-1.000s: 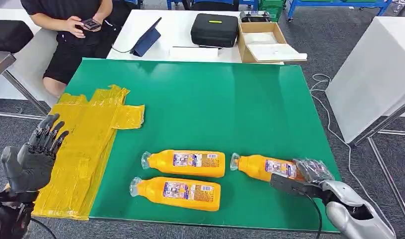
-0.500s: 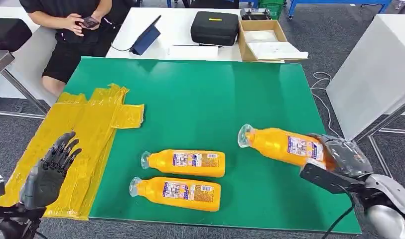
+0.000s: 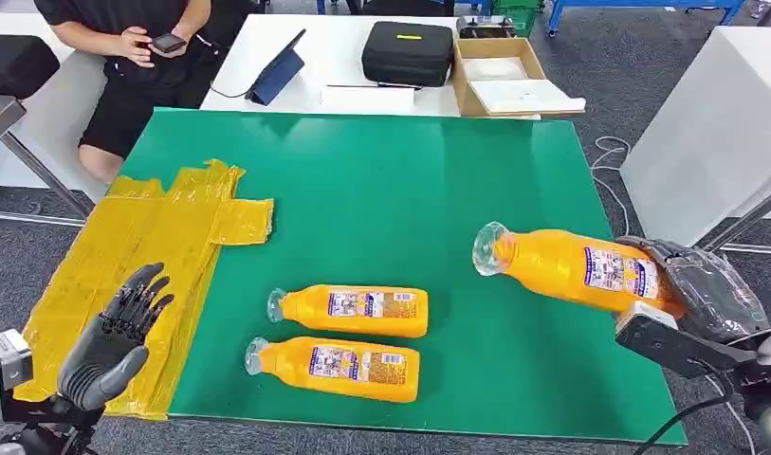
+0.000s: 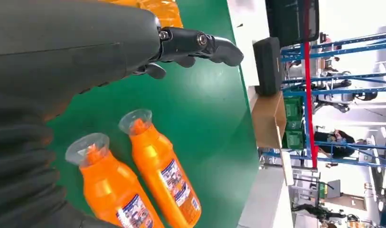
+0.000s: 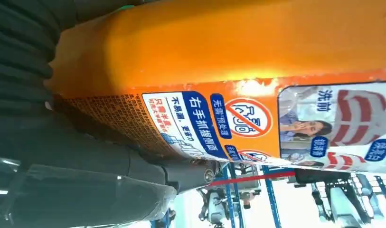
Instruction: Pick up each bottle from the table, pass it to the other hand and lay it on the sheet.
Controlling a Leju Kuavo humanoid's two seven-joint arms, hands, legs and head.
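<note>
Currently the right hand (image 3: 706,296) grips the orange bottle (image 3: 571,268) by its base, cap end pointing toward the open-fingered left hand (image 3: 111,339), well apart

I count three orange bottles: one (image 3: 576,269) held up in my right hand (image 3: 704,294) and two (image 3: 351,311) (image 3: 336,366) lying on the table (image 3: 400,199). One yellow sheet (image 3: 144,275) lies there too.
</note>
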